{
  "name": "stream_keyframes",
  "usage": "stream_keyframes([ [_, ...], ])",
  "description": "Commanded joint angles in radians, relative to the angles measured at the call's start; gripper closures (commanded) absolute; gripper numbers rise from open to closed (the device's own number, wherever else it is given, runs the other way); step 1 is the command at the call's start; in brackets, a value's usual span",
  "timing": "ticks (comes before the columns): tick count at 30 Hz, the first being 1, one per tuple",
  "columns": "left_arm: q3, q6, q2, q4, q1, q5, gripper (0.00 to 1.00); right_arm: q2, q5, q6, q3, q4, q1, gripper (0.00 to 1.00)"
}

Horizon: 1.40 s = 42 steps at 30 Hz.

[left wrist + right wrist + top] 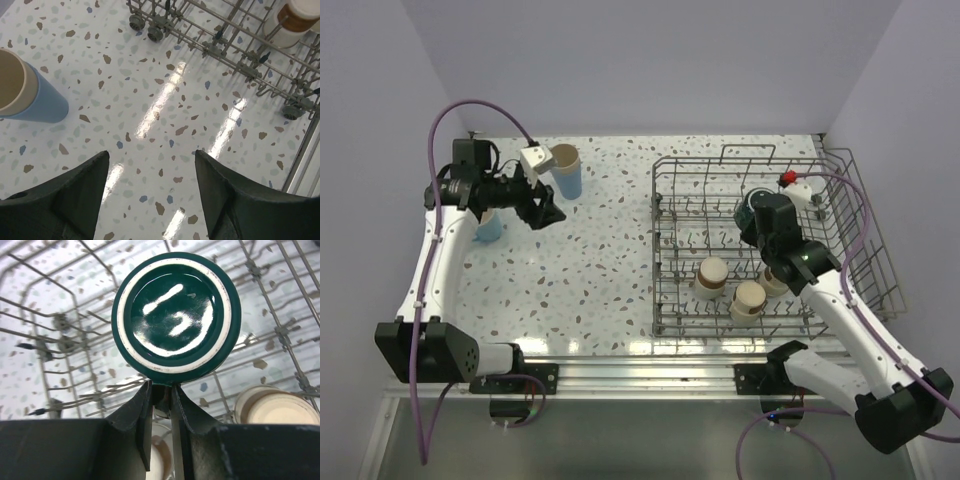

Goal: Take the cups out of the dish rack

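Note:
My right gripper [161,390] is shut on the handle of a dark teal mug [176,317], which hangs bottom-up over the dish rack [45,340]. From above, that mug [750,211] is inside the grey wire dish rack [865,215], toward its back. Three short beige-and-brown cups [712,278] [748,299] [776,283] sit upside down near the rack's front. My left gripper [150,167] is open above bare table with nothing between its fingers. Behind it stands a light blue tumbler [45,102] with a beige tumbler [12,80] nested inside. Another light blue cup [488,226] stands under the left arm.
The rack's wheeled near edge [150,25] runs across the top of the left wrist view, with a beige-and-brown cup [295,20] inside it. The speckled table [600,270] lies between the left arm and the rack. Walls close in the back and sides.

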Motion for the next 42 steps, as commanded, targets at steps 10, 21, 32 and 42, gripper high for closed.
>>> stream_keyframes([
  [10,0.02,-0.838,0.164,0.788,-0.269,0.266,0.26,0.005,-0.294,-0.028,0.216,0.246,-0.002,1.0],
  [21,-0.02,-1.524,0.398,1.674,-0.339,0.29,0.25,0.086,-0.513,0.112,0.274,0.46,0.001,1.0],
  [32,0.032,-1.632,0.48,1.781,-0.35,0.276,0.27,0.206,-0.621,0.21,0.336,0.617,0.023,1.0],
  [42,0.04,-1.644,0.492,1.772,-0.353,0.27,0.28,0.236,-0.642,0.242,0.345,0.678,0.037,1.0],
])
